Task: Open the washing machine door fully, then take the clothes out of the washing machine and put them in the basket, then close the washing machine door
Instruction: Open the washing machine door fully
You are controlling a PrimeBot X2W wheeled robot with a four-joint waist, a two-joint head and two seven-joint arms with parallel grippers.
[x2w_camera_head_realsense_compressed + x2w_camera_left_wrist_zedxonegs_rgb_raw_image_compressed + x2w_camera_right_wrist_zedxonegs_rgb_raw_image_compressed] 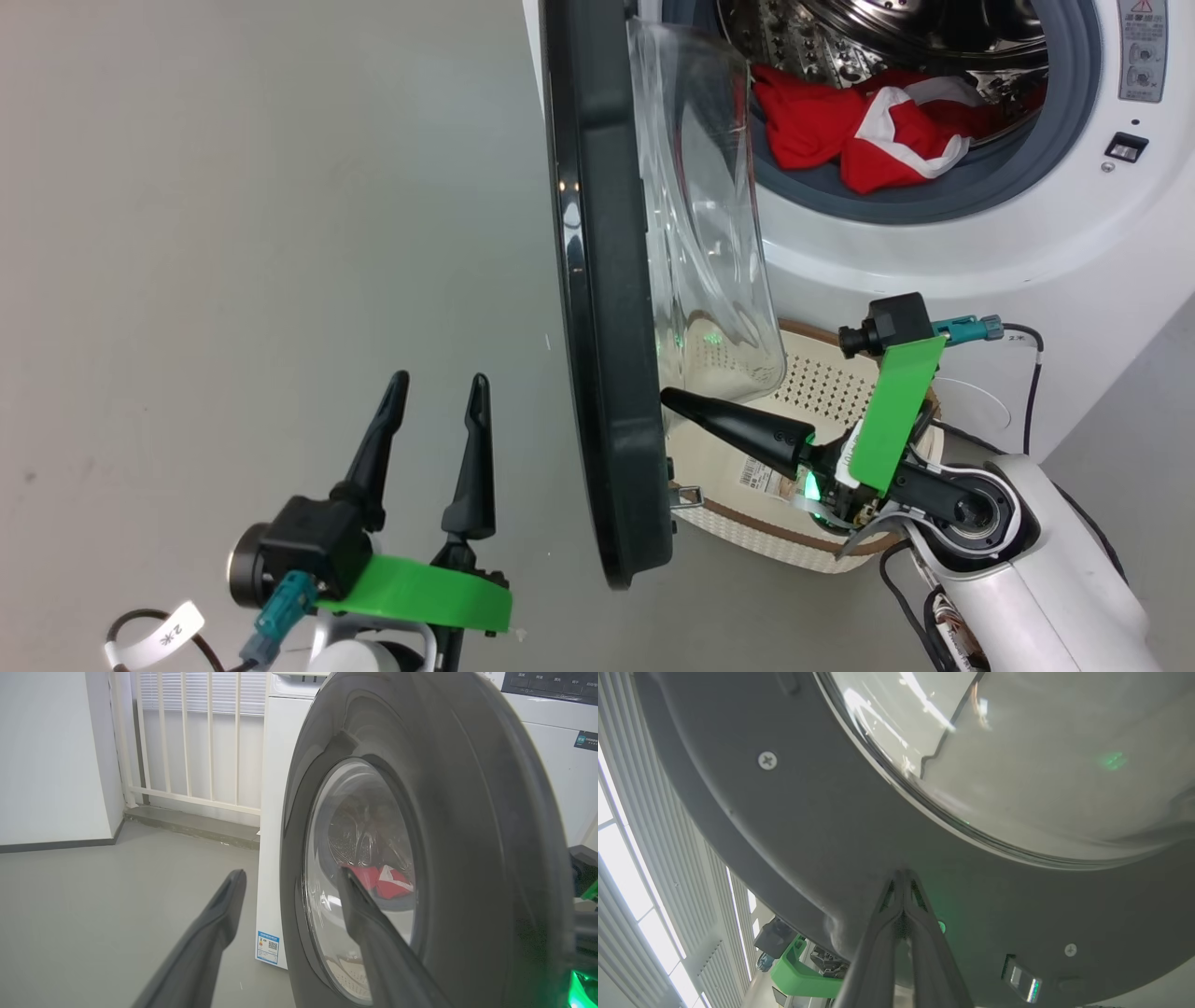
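left end effector [440, 377] spread wide; right end effector [667, 399] pinched shut at the washing machine door [597, 280]; blue label [267, 947] unreadable.

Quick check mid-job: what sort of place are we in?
Probably a laundry corner or utility room: a white front-loading washing machine with red clothes in its drum, a basket on the grey floor, and white railings beside it.

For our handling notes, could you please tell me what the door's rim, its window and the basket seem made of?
Door rim: probably glossy black plastic; it shows highlights.
Window: clear, glass or plastic; the clothes show through.
Basket: likely matte cream plastic, with moulded perforations.
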